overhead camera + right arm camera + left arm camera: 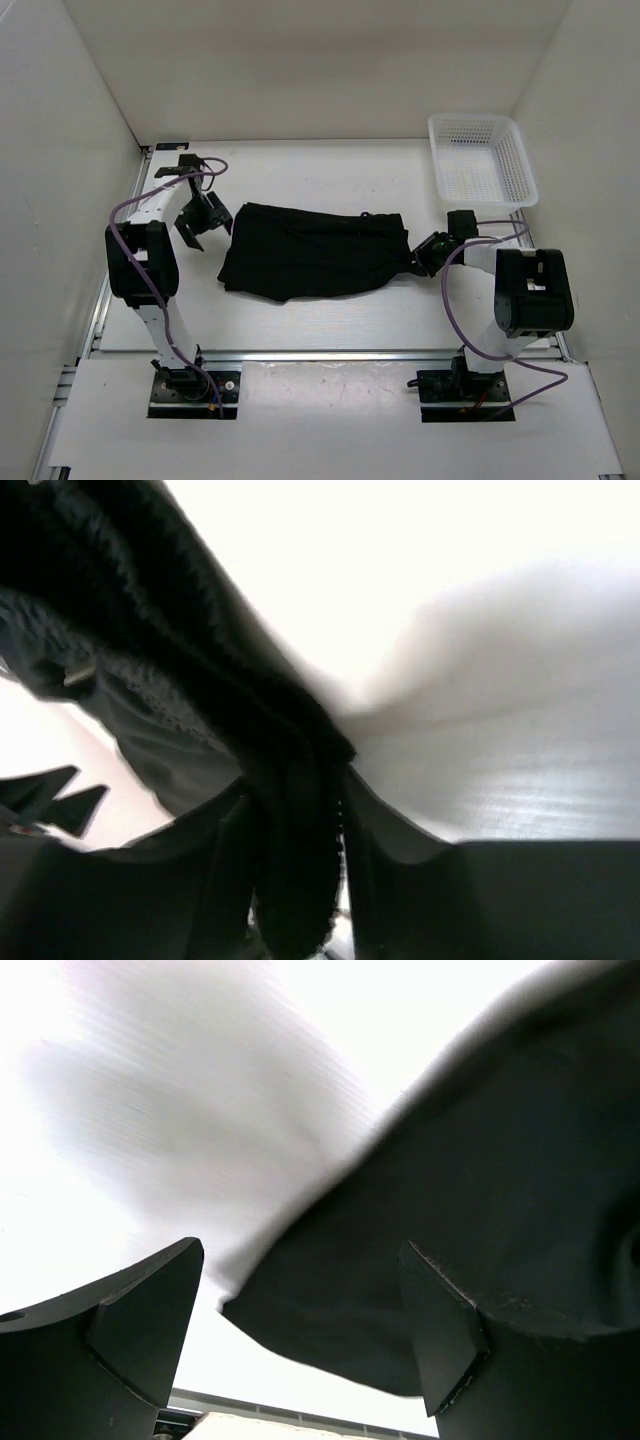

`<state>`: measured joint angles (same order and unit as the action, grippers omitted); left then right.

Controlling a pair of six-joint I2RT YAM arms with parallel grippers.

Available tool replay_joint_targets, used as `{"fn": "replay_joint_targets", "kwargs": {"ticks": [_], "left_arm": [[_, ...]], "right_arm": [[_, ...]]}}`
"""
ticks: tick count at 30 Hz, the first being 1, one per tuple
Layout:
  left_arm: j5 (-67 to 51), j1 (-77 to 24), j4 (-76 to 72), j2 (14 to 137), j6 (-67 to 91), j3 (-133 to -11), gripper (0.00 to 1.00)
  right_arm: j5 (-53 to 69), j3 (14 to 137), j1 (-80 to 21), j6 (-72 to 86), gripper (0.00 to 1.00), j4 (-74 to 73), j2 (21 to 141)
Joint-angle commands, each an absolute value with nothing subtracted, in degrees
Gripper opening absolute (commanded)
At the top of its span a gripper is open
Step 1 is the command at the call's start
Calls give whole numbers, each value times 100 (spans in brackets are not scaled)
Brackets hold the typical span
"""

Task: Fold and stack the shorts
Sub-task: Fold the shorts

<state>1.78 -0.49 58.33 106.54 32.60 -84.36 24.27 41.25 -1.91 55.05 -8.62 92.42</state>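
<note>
The black shorts (312, 250) lie spread flat in the middle of the table. My left gripper (200, 226) is open just off their left edge. In the left wrist view a corner of the shorts (400, 1260) lies between and beyond the two fingers (140, 1320), untouched. My right gripper (418, 258) is at the shorts' right edge. In the right wrist view it is shut on a bunched fold of the shorts (295, 860), with the fabric pinched between the two dark fingers.
A white plastic mesh basket (480, 160) stands at the back right corner. White walls enclose the table on the left, back and right. A metal rail (330, 353) runs along the near edge by the arm bases.
</note>
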Motion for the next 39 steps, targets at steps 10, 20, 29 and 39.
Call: {"fn": "replay_joint_targets", "kwargs": {"ticks": [10, 20, 29, 39], "left_arm": [[88, 114, 5450, 10968, 3296, -8016, 90], [-343, -220, 5186, 11232, 3524, -7840, 71], [-765, -562, 4966, 11487, 3753, -7699, 10], [-765, -615, 4966, 11540, 3753, -7699, 10]], "right_arm": [[1372, 5764, -229, 4167, 0, -2012, 9255], [273, 7531, -1107, 3050, 0, -3287, 9246], [185, 8173, -1827, 2716, 0, -3418, 9475], [-360, 9912, -3312, 2039, 0, -4192, 10274]]}}
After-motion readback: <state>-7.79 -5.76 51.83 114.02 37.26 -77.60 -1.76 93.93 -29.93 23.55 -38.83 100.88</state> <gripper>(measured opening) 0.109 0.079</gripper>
